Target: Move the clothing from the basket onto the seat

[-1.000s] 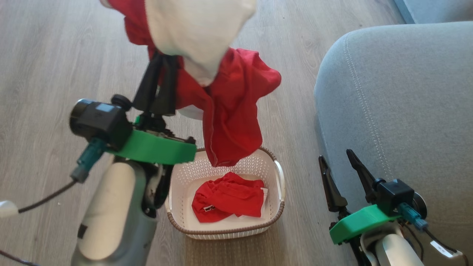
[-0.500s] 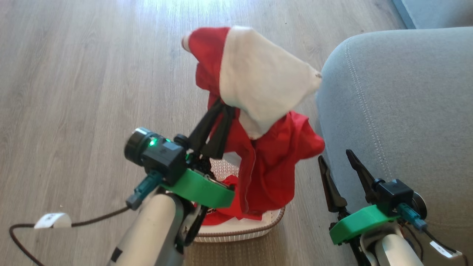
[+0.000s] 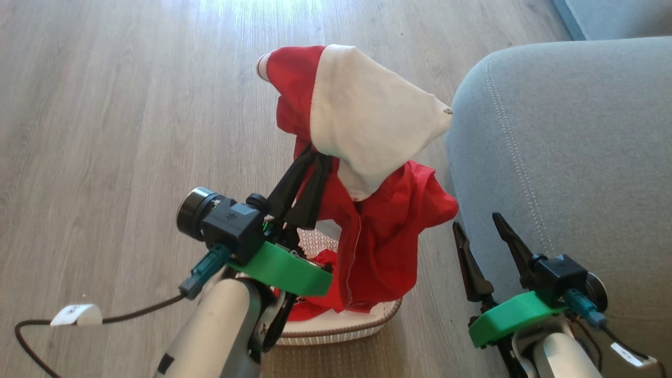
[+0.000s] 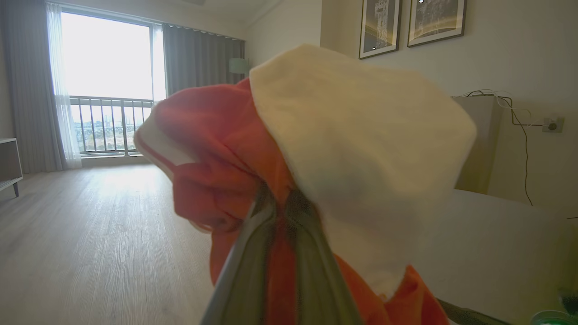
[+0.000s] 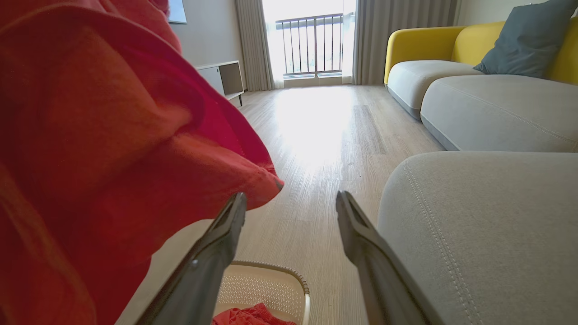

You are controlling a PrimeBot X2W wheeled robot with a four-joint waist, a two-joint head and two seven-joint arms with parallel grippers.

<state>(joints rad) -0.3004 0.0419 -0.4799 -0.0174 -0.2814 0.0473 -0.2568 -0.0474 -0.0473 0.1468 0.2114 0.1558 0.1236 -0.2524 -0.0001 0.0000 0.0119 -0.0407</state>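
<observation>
1. Clamped in left claw (image 3: 314, 160): garment (image 3: 367, 131), aloft over basket (image 3: 336, 328), just beside seat (image 3: 567, 157).
2. Spread apart, empty: right claw (image 3: 475, 220), near seat.
3. Lying in basket: another red garment (image 3: 312, 310).
4. Unreadable: writing on cable tag (image 3: 73, 315).

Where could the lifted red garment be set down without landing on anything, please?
The grey seat is bare across its visible top, right of its stitched seam. The wooden floor left of the left end effector is open too. It is crowded over the basket, where the held clothing hangs above another garment.
</observation>
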